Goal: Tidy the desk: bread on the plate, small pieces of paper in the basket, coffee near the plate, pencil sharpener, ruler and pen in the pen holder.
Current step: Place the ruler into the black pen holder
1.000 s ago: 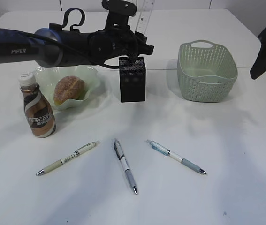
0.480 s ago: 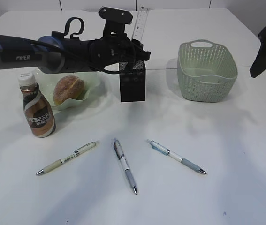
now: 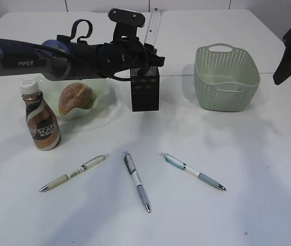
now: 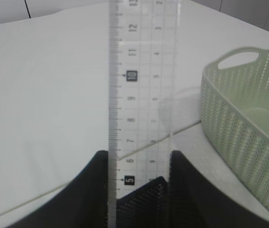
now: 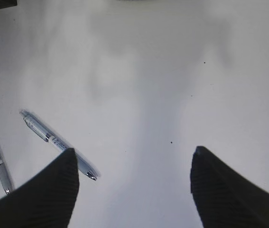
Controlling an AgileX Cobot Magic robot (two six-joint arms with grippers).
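Left wrist view, left gripper [image 4: 139, 164] clamping ruler [image 4: 141, 90] upright over pen holder [image 4: 141, 202], right gripper [image 5: 134, 166] apart.

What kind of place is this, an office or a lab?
Probably a lab set up as a mock desk: a bare white desk with a pen holder, loose pens, a coffee, and two robot arms instead of a person.

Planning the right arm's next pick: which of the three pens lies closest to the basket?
The right-hand pen, with the pale blue grip; the middle pen and left pen lie farther from the basket.
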